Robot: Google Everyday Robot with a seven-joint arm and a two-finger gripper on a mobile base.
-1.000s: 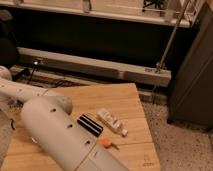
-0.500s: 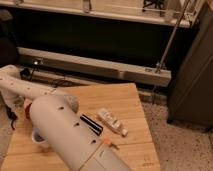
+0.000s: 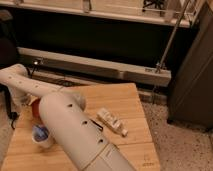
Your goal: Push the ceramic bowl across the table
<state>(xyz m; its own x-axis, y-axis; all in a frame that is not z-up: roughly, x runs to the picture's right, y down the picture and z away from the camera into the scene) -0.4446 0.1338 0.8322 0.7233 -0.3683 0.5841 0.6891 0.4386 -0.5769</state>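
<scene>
1. Pressing low on the ceramic bowl [image 3: 35, 108], near the table's [image 3: 127, 100] left edge, slide it steadily and steer wide of the white cup [image 3: 42, 135] just beside it.
2. Your gripper [image 3: 24, 102] sits beside the bowl, half lost behind the arm [image 3: 75, 130]; it is half open, but whether it is touching, you cannot tell.

Robotics lab or workshop: a white robot arm [image 3: 75, 130] leans over a bamboo surface [image 3: 125, 100], end effector [image 3: 29, 104] at its left edge; speckled floor [image 3: 175, 145], metal rails [image 3: 95, 67], dark cabinet [image 3: 192, 75].
</scene>
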